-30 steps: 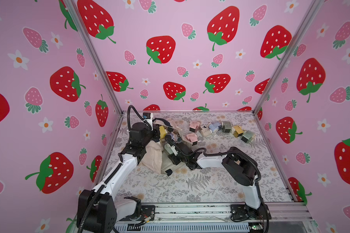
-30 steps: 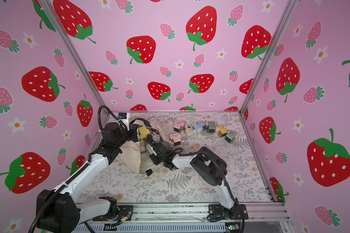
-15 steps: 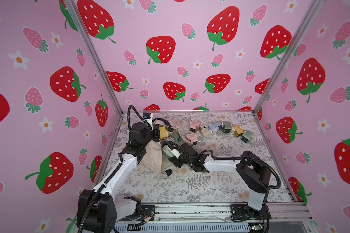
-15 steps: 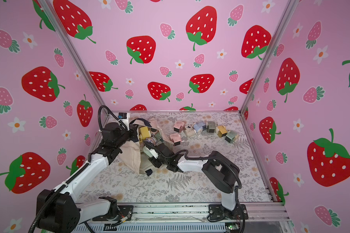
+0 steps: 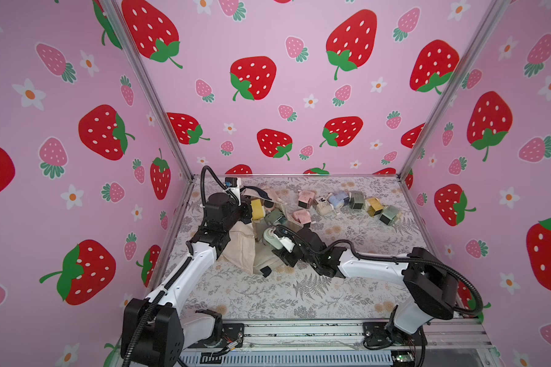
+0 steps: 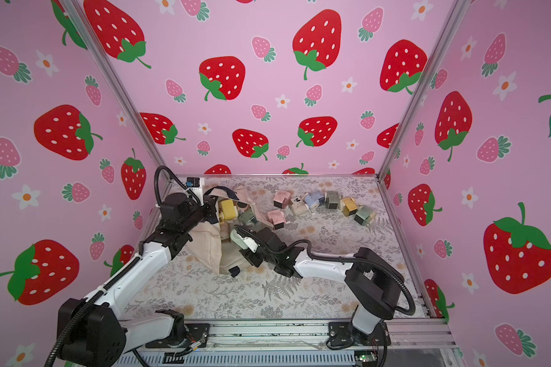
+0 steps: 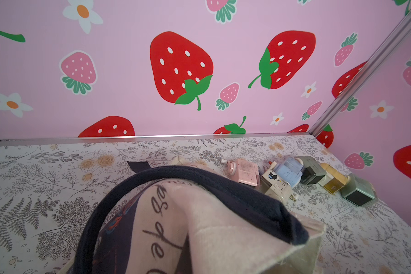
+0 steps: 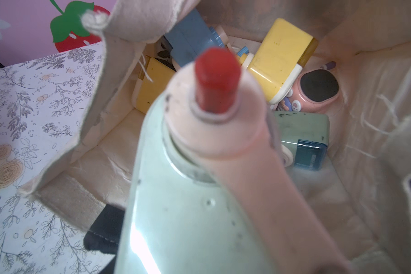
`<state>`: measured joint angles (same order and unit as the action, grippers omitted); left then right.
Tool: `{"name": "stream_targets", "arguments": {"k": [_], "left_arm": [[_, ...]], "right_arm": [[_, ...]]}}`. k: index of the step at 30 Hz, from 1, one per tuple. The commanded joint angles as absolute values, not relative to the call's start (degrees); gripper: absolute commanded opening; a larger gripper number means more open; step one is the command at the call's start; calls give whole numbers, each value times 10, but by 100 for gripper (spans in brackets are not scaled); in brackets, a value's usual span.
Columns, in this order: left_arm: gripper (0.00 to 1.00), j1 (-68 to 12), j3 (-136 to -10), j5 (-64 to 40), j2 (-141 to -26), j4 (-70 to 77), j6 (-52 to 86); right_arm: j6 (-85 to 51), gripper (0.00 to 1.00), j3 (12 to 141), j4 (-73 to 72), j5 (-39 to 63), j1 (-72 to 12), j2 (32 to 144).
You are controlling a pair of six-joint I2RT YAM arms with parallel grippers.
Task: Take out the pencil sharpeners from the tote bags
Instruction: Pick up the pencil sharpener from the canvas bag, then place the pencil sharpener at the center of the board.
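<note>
Two grippers meet at the tote bag (image 5: pixel 239 251) lying left of centre: the left gripper (image 5: pixel 245 211) is pinched together on its raised rim, the right gripper (image 5: pixel 276 242) clamped on a pale green sharpener (image 8: pixel 176 201) at the bag's mouth; more sharpeners (image 8: pixel 280 59) lie inside, and a row of sharpeners (image 5: pixel 357 200) rests rightward on the table (image 5: pixel 299 295)

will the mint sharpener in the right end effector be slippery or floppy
Probably rigid: the mint sharpener looks like hard plastic. Its shell shows glare, so it may slip in the right end effector. The protruding crank with its red knob could snag the tote bag rim.
</note>
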<state>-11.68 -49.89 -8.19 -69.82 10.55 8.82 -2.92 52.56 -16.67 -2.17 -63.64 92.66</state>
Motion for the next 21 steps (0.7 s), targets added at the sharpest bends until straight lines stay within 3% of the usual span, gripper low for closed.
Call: {"name": "stream_targets", "arguments": {"k": [1,11,21], "left_arm": [[0,-120,-543,-111,-692,176,83],[0,-120,-542,-113,-692,177,86],[0,-120,-542,-115,-691,177,86]], "right_arm": [[-19,49,505,-199,-37,-639,886],[-65,50,419,-247,-74,-603,797],[-198,48,342,-245,-111,-458,732]]}}
